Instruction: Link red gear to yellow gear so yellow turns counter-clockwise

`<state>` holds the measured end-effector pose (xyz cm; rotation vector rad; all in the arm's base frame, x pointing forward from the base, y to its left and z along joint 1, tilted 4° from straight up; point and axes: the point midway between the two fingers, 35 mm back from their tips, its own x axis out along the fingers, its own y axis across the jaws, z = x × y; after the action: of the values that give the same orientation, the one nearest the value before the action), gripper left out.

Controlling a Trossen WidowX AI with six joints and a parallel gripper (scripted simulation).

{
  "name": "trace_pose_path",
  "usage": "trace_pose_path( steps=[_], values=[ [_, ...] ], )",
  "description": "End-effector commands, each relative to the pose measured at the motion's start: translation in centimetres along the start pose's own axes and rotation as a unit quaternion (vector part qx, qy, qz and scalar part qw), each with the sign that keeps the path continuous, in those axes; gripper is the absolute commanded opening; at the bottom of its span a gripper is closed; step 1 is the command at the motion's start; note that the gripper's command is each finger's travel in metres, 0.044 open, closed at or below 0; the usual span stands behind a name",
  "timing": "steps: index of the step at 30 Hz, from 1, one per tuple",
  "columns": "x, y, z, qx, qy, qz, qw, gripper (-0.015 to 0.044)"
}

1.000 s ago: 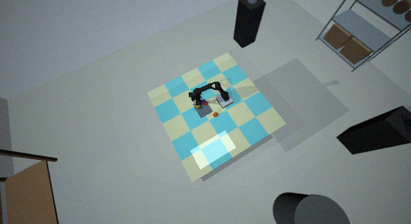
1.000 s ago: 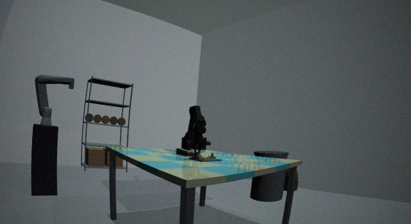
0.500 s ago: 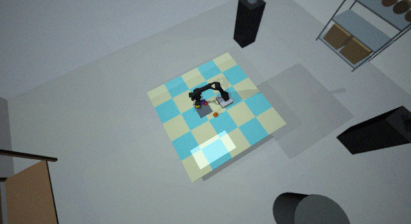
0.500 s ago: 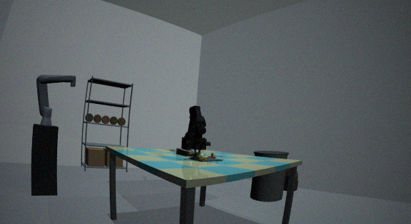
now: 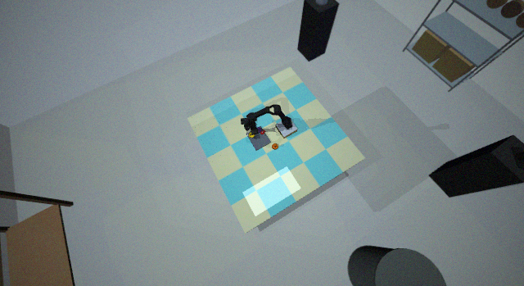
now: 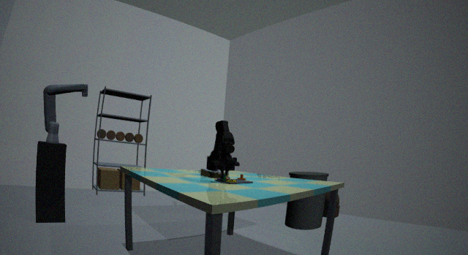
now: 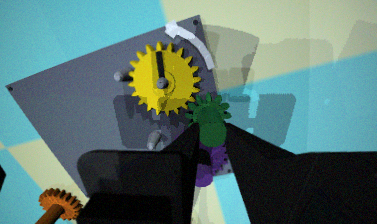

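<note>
The main hazard was judged to be faulty seating of the green gear (image 6: 224,178) (image 7: 209,106). The pincer (image 5: 255,133) (image 6: 224,176) (image 7: 210,128) was clenched on its upright knob, with the toothed rim beyond the fingertips, at the right of the yellow gear (image 5: 251,135) (image 6: 232,181) (image 7: 144,85) in the wrist view. The peg beneath was hidden; a small sideways error could have set the hub on the peg's top. If teeth met crest to crest, downward force could have tilted the gear or jammed it above the board (image 5: 259,144) (image 6: 248,182) (image 7: 79,110).

The purple gear (image 7: 220,156) stood close by, partly screened by the fingers; its seating could not be confirmed. A finger brushing it could have lifted it. Wrong peg selection could have reversed the output against the white arrow (image 7: 195,45). The bare left peg (image 7: 121,76) and lower peg (image 7: 155,139) were not to be filled without checking the gear count. The orange gear (image 5: 275,147) (image 6: 241,177) (image 7: 59,202) stood on the tabletop (image 5: 303,151) (image 6: 183,189) (image 7: 299,30), off the board.

The arm (image 5: 262,112) (image 6: 221,145) arched from its base, at the right in the top view, to the board's far edge. Its wrist pointed steeply downward, holding the pincer low over the board
</note>
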<state>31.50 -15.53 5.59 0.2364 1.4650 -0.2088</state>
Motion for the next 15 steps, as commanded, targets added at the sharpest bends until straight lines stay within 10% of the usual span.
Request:
trace_pose_path(
  steps=[1,15],
  values=[
    [0.14,-0.08,0.08,-0.028,-0.001,-0.001,1.000,0.0000],
    [0.41,0.04,0.03,0.112,-0.001,0.000,0.994,0.0000]
  ],
)
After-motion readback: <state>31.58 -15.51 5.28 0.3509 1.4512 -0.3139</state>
